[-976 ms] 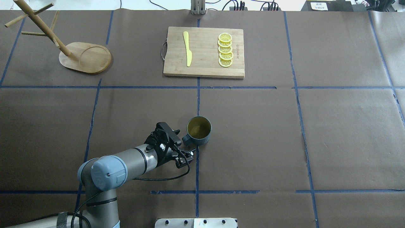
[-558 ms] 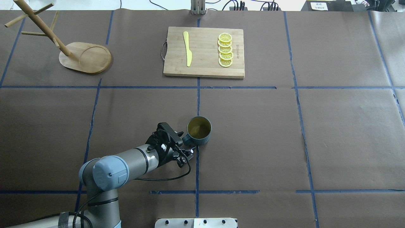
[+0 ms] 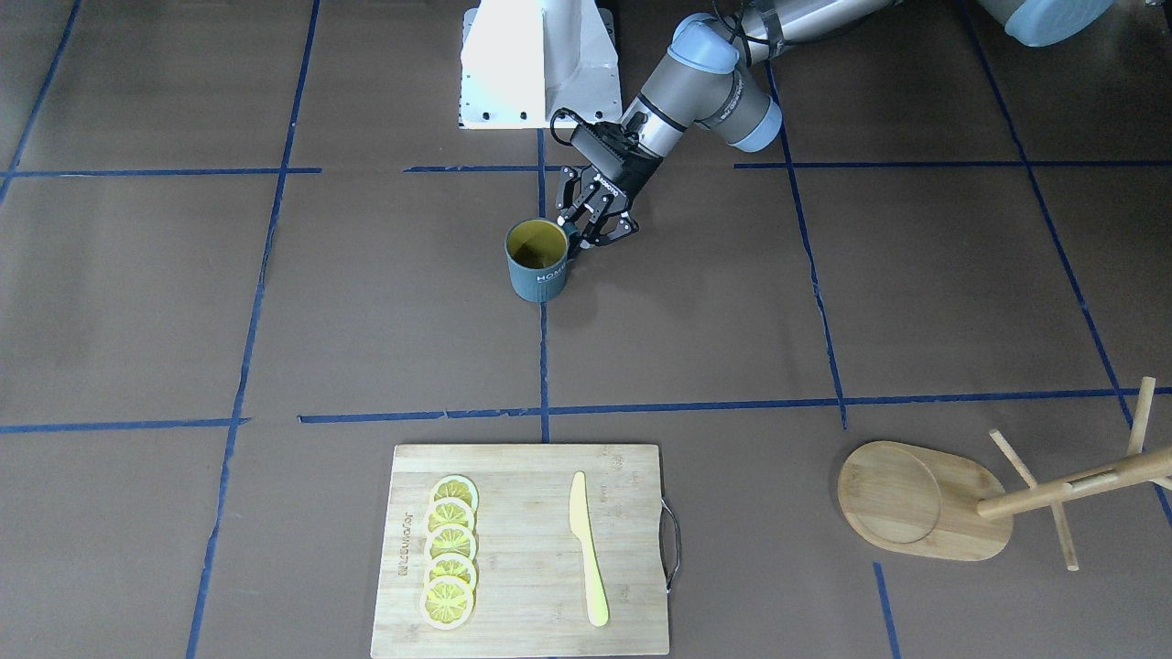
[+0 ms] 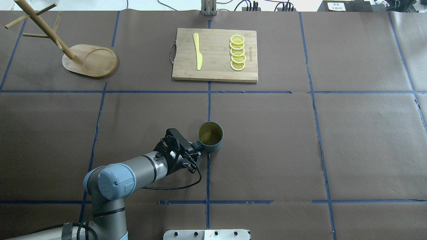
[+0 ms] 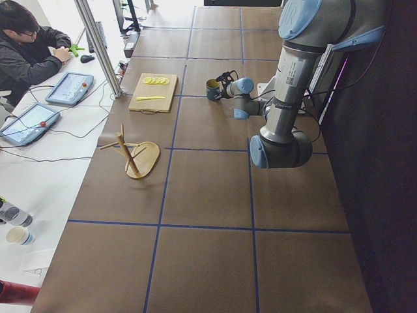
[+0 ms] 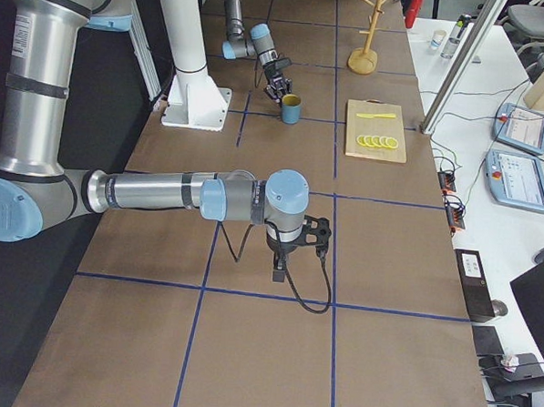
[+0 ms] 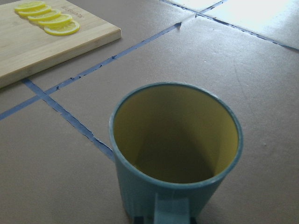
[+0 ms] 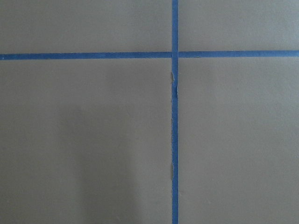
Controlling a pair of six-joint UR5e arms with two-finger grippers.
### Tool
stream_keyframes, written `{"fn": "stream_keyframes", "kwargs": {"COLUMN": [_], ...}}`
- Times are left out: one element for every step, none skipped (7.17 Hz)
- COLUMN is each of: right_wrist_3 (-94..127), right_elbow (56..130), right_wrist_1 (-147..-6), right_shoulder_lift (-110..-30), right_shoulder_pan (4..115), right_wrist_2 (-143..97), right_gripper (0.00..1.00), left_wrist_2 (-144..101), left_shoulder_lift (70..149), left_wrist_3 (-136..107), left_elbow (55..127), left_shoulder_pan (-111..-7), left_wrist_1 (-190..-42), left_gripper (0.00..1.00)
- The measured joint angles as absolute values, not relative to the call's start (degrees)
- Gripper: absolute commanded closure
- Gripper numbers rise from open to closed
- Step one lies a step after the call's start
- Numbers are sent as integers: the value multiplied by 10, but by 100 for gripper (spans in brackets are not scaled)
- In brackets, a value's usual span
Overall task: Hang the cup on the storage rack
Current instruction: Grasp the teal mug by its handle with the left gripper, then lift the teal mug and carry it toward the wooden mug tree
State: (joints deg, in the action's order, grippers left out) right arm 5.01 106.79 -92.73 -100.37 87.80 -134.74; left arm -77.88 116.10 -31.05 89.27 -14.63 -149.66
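Simply upright cup [image 4: 209, 137], yellow inside.

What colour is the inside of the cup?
Yellow inside the cup, clearest in the left wrist view.

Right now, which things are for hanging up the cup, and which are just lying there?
For the job: small teal-grey smooth mug, light bamboo mug tree with pegs.
Just lying about: rectangular bamboo cutting board, yellow lemon slices, flat yellow knife.

Cup [image 7: 174, 154] handle cut off at wrist view's near edge; rack [image 4: 90, 60] post top cropped, far left; right gripper [image 6: 320, 233] clear only in the right view.
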Motion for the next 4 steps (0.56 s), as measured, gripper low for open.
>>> {"fn": "stream_keyframes", "kwargs": {"right_wrist_3": [50, 50, 51, 51], "right_elbow": [1068, 1068, 1068, 1068], "right_wrist_1": [-927, -927, -927, -927], "right_shoulder_lift": [-1004, -1004, -1004, -1003], "right_shoulder_pan": [878, 878, 878, 878], "right_wrist_2": [-1347, -1347, -1347, -1346], "right_gripper": [0, 0, 0, 0], "left_wrist_2": [-779, -779, -779, -780], "left_shoulder_lift": [1161, 1162, 1163, 1164], "left_wrist_3": [-311, -312, -314, -328], "left_elbow": [894, 896, 897, 898], "left_shoulder_pan": [-147, -147, -149, -152], "left_wrist_1": [-1498, -1503, -1518, -1545], "left_gripper": [98, 100, 100, 100]}}
